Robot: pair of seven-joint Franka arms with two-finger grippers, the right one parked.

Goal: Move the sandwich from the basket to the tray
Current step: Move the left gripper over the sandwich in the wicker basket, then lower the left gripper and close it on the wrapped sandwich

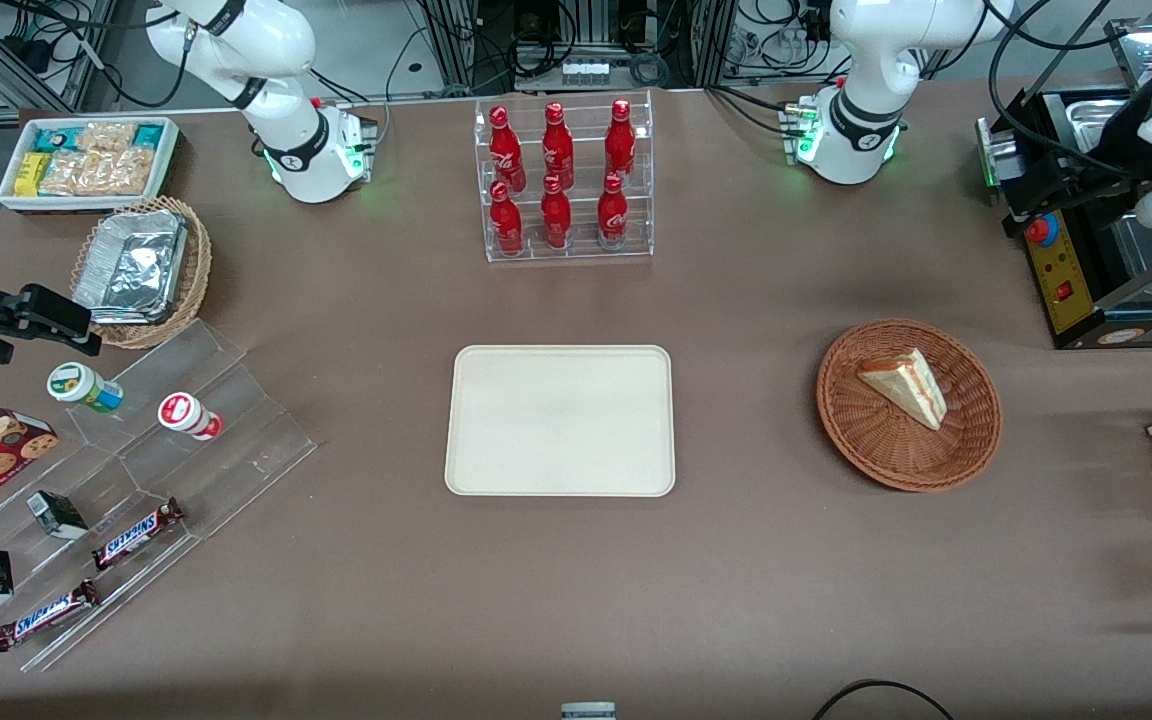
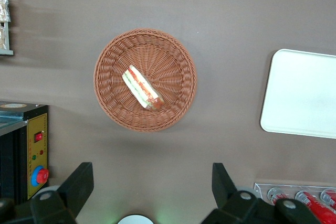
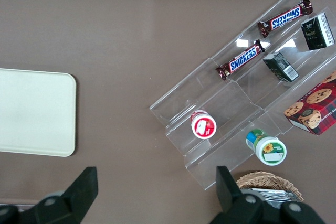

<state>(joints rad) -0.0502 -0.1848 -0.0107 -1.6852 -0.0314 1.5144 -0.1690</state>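
Observation:
The sandwich is a pale bread wedge with pink-red and green layers. It lies in the round reddish-brown wicker basket toward the working arm's end of the table. The cream tray lies flat and bare at the table's middle, beside the basket. In the left wrist view the left gripper is open and empty, fingers wide apart. It hangs high above bare table, farther from the front camera than the basket. The sandwich and a part of the tray show there too.
A clear rack of red bottles stands farther from the front camera than the tray. A black control box with a red button stands near the basket. A stepped acrylic display of snacks, a tan basket of foil containers and a white snack tray lie toward the parked arm's end.

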